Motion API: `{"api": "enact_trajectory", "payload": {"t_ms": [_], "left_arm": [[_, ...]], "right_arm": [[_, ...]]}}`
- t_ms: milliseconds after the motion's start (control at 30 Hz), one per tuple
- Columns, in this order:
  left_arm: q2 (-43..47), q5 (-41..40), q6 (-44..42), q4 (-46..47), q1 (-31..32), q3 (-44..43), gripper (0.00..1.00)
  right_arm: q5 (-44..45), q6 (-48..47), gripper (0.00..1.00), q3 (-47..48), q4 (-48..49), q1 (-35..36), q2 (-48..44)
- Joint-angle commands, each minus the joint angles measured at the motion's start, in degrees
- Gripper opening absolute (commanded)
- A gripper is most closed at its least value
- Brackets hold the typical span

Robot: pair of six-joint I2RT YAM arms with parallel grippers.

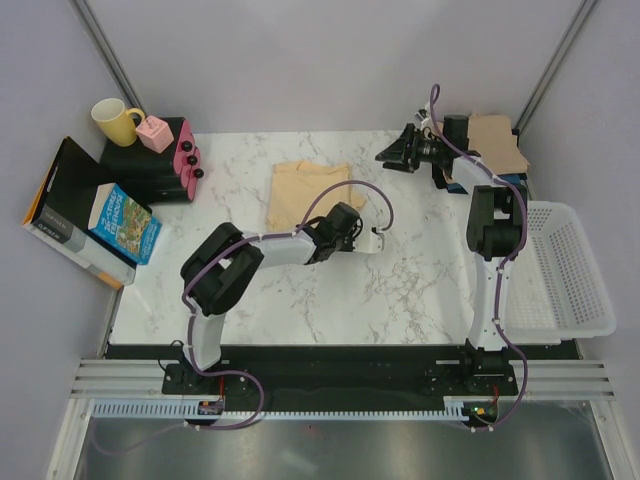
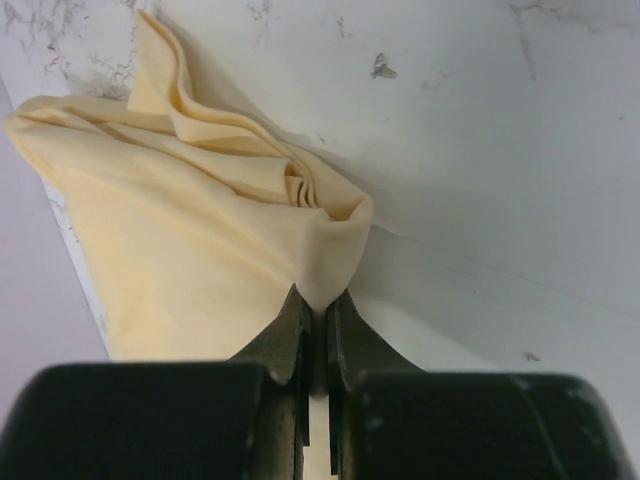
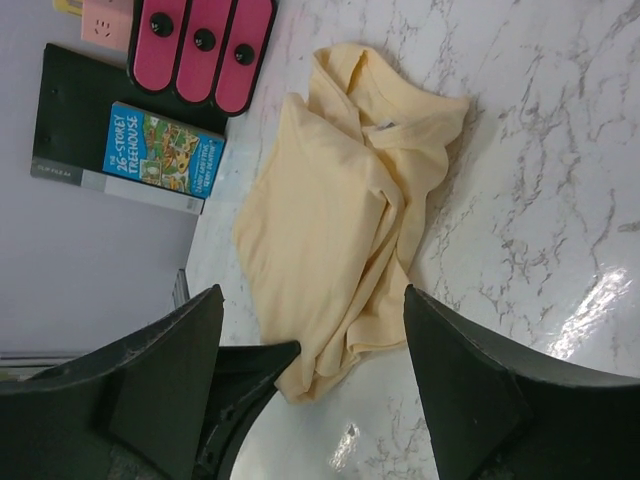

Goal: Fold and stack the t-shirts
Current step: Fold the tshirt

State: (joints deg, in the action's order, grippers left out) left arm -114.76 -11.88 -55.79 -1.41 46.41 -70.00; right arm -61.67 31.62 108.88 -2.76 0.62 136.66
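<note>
left jaws clamped on bunched corner of yellow t-shirt (image 2: 200, 250), thin pinch; layers may slip, fold skews on tabletop (image 2: 480, 150). right jaws wide apart, empty.

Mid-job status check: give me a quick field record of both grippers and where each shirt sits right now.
left gripper: shut on a fold of the pale yellow shirt, at its near-right edge
right gripper: open, holding nothing, above the far right of the table
pale yellow shirt: rumpled, partly folded, far centre of the table
tan shirt: far right corner, behind the right arm
basket: white mesh, at the table's right edge
</note>
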Motion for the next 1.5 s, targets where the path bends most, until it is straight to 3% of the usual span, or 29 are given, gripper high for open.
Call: {"api": "enact_trajectory", "payload": {"t_ms": [0,433,767,867,1033,1333,1467], "left_arm": [[4.81,-0.07,5.96,-0.53,0.08,-1.02,0.02],[4.28,-1.57,3.58,1.15,-1.06,-5.33,0.02],[6.12,-1.83,2.35,3.08,-1.33,-4.62,0.02],[6.83,-2.01,2.00,3.08,-1.41,-4.89,0.02],[8.50,-1.83,2.18,2.47,-1.41,-4.27,0.02],[9.55,-1.92,2.18,2.29,-1.50,-3.22,0.02],[9.47,-1.74,2.09,2.20,-1.41,-2.78,0.02]], "right_arm": [[-5.82,4.24,0.80,-3.84,4.08,1.31,-0.25],[-11.19,7.85,0.79,-17.64,4.00,5.00,-4.03],[-7.33,8.55,0.80,-13.79,4.70,6.58,0.35],[-6.62,12.05,0.81,-11.59,7.68,7.20,2.46],[-5.92,22.33,0.81,-11.32,20.50,7.99,5.36],[-5.92,23.74,0.85,-12.55,22.18,8.25,5.72],[-5.83,37.00,0.87,-13.16,39.79,8.52,7.04]]}}
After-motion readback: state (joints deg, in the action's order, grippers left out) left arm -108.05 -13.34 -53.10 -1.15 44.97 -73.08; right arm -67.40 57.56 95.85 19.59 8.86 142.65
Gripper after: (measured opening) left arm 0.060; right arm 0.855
